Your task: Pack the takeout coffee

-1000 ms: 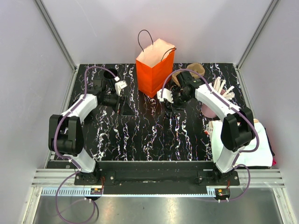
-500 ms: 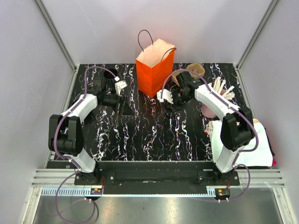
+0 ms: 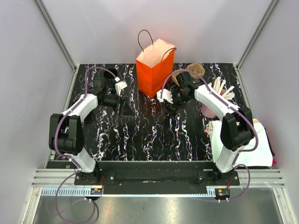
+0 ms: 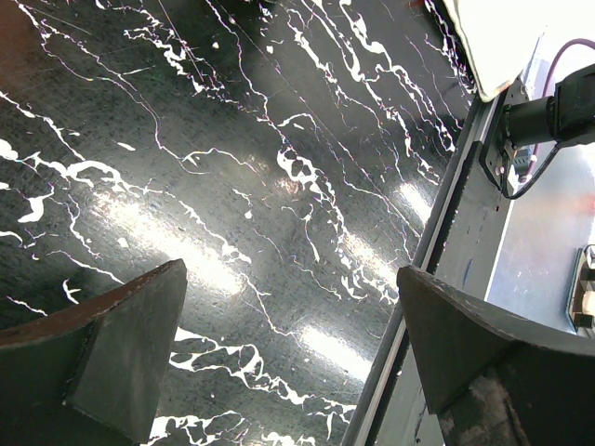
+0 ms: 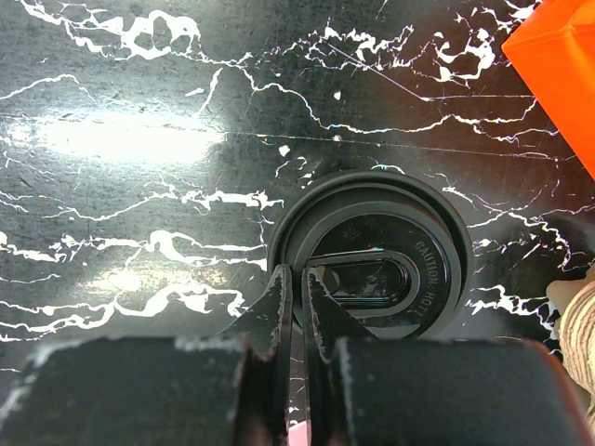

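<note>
See takeout coffee [image 5: 381,265] upright on the black marbled surface [image 3: 149,135], lid on, "CAUTION HOT" legible on top in the right wrist view. Sits near the right front corner of orange paper bag [image 3: 154,74], apart from it and outside it. Have right end effector [image 5: 296,274] directly over the lid's edge, fingers [image 5: 277,307] pressed almost together, only a thin slit between. Can't tell from these views: rim caught in that slit, or merely under the tips. Mostly hides the cup from the top view, so no clean look at the cup body there. Have left end effector [image 4: 290,279] spread wide, nothing between the fingers, over bare surface to the left of the bag, well apart from the coffee. Also see brown pulp tray [image 3: 195,70] at the back right behind the right arm, pink cup [image 3: 209,111] with white sticks [image 3: 222,87] partly hidden beneath that arm, and white cloth [image 3: 245,144] at the right edge of the surface near the right arm's base.
</note>
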Robot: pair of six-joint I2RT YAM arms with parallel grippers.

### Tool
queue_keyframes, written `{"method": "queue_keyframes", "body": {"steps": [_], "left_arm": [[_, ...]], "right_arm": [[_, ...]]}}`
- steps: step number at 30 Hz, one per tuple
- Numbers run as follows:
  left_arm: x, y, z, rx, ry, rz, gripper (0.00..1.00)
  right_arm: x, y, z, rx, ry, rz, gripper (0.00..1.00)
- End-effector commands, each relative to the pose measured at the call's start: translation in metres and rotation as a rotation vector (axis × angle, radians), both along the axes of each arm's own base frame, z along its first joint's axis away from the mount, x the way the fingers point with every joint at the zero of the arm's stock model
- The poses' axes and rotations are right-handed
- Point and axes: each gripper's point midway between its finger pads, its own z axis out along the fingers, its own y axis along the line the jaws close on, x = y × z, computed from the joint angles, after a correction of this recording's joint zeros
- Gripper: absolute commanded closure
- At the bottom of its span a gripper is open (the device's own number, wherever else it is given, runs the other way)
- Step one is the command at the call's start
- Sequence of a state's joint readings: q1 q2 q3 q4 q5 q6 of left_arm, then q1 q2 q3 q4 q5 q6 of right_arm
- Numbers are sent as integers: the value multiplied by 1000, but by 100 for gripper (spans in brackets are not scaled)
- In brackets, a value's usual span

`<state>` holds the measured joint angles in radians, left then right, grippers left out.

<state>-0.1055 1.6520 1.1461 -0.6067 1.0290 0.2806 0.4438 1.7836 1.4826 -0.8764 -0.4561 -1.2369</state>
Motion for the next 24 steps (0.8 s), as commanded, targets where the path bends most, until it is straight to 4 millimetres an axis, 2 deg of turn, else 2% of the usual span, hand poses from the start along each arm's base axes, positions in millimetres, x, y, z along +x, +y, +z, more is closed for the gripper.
{"method": "queue_keyframes", "body": {"steps": [1, 8, 11, 12, 14, 15, 17, 18, 19, 20, 21, 22, 24], "left_arm": [[10, -4, 18, -40, -59, -23, 1], [11, -2, 22, -24, -81, -19, 1], [20, 3, 35, 26, -159, -15, 1], [32, 7, 50, 61, -226, 2, 1], [44, 12, 65, 107, -305, 9, 1], [59, 14, 89, 124, -390, 21, 1], [80, 22, 111, 185, -492, 51, 1], [93, 24, 138, 194, -580, 68, 1], [104, 27, 148, 216, -624, 89, 1], [113, 27, 163, 214, -683, 99, 1], [120, 25, 187, 203, -752, 108, 1], [126, 23, 196, 191, -792, 100, 1], [132, 12, 231, 147, -914, 81, 1]], "right_arm": [[11, 2, 11, 18, -47, -13, 100], [11, 4, 28, 49, -7, -94, 100], [5, 7, 43, 79, 56, -174, 100], [2, 10, 49, 99, 81, -189, 100], [-2, 11, 69, 135, 118, -256, 100], [-4, 12, 77, 153, 128, -273, 100], [-5, 11, 104, 210, 122, -341, 100], [-5, 9, 114, 232, 118, -365, 100], [-3, 9, 129, 262, 100, -380, 100], [-6, 5, 145, 294, 91, -414, 100], [-7, 4, 154, 312, 81, -421, 100], [-9, 1, 173, 342, 45, -429, 100], [-7, -3, 194, 368, 2, -465, 100]]}}
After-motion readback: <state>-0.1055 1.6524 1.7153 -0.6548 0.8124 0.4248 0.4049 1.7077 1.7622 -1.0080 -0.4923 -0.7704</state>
